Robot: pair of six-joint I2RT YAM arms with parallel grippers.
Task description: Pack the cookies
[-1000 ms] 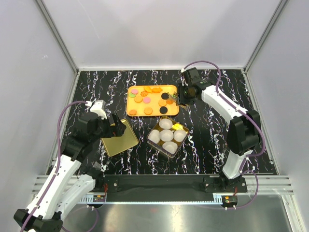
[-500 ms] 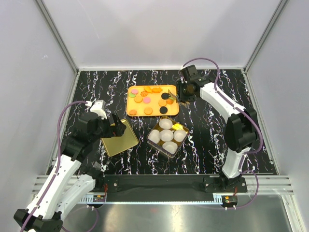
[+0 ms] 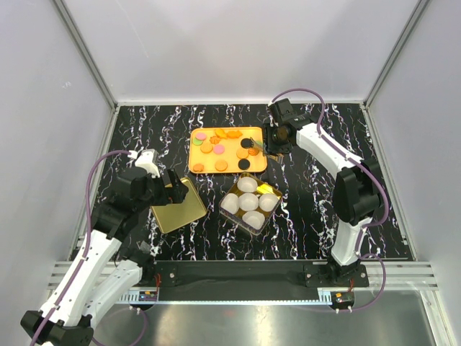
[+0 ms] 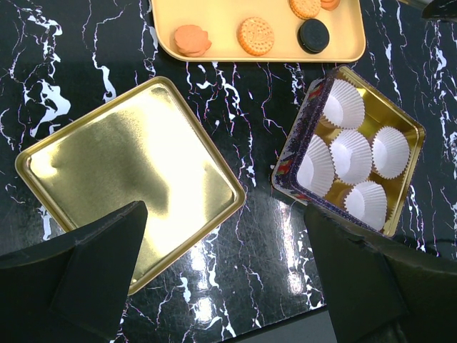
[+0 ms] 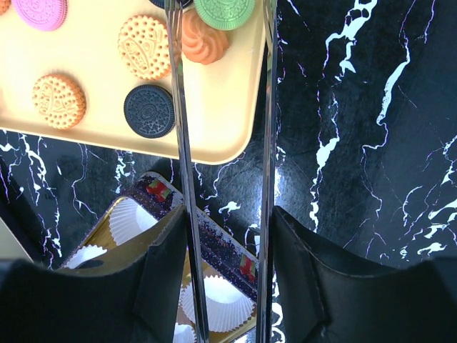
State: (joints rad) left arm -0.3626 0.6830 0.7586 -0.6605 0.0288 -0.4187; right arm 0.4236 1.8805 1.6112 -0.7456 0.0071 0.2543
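We see the right end effector (image 5: 221,43) spread, straddling the tray's right rim (image 5: 246,128); the cookies (image 5: 146,46) lie to its left, far from the left arm.

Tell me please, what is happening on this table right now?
The right gripper, fingers open, hovers at the right edge of the orange tray of cookies, holding metal tongs. The gold tin holds only white paper cups. The left gripper is open above the tin's lid.
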